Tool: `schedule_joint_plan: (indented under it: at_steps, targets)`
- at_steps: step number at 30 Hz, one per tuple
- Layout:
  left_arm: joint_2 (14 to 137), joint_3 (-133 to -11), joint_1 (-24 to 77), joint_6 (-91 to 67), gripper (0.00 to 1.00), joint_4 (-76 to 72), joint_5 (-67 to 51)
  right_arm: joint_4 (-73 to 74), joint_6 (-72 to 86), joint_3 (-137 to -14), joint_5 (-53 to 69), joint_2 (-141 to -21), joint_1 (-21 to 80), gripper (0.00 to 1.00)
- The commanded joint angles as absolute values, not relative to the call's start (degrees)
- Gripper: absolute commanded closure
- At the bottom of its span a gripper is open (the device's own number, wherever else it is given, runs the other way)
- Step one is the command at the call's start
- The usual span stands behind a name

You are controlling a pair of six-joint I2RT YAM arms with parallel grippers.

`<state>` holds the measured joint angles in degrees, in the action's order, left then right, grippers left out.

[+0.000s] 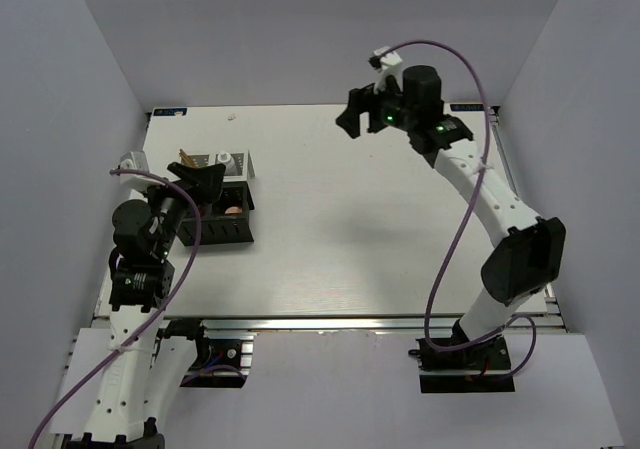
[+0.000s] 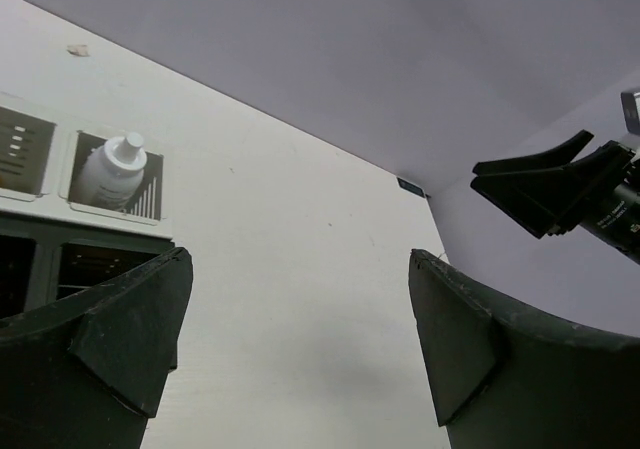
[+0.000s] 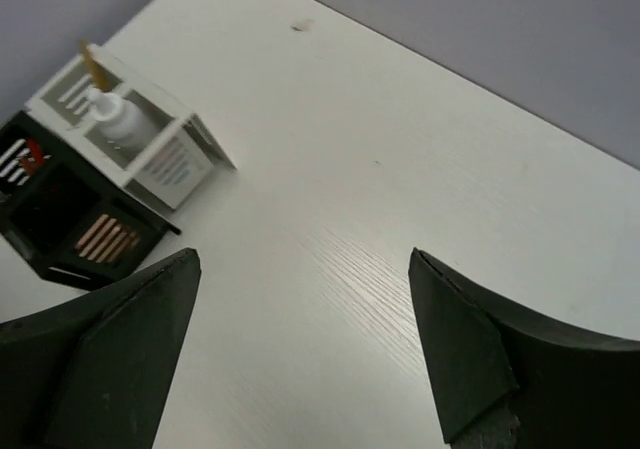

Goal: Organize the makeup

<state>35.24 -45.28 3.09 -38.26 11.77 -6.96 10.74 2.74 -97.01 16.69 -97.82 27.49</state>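
**Step in hand:** judged late in the sort. Every piece of makeup I can find sits inside the organizer box, at 9 o'clock on the table.

**Left gripper**: hovers over the box with fingers spread and nothing between them.

**Right gripper**: raised toward 1 o'clock, well apart from the box, fingers likewise spread and bare.

**Contents of the box:**
- White slatted compartment, at the box's 12 o'clock end: one small white bottle, upright.
- Neighbouring white cell: a thin wooden stick pokes up, tilted.
- Black section, toward 6 o'clock: a peach-pink disc lies in one cell, and a red-and-black stick shows in the cell next to it.
- Dark green discs: cannot be made out against the black walls.

**Next move, as I judge it:** check for any stray piece, and if there is none, draw the left arm up and away without brushing the bottle or stick.
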Motion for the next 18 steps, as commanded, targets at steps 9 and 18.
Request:
schedule_joint_plan:
  at_steps: [9,18]
  targets:
    - [40.8,-44.0,3.0,-41.9,0.02,1.0,-17.1,17.7,0.4,-84.8,6.2,-80.2,18.8,0.11]
    - [41.3,-44.6,2.9,-41.8,0.02,0.4,-18.6,17.9,-1.8,-81.4,4.1,-75.8,18.6,0.11]
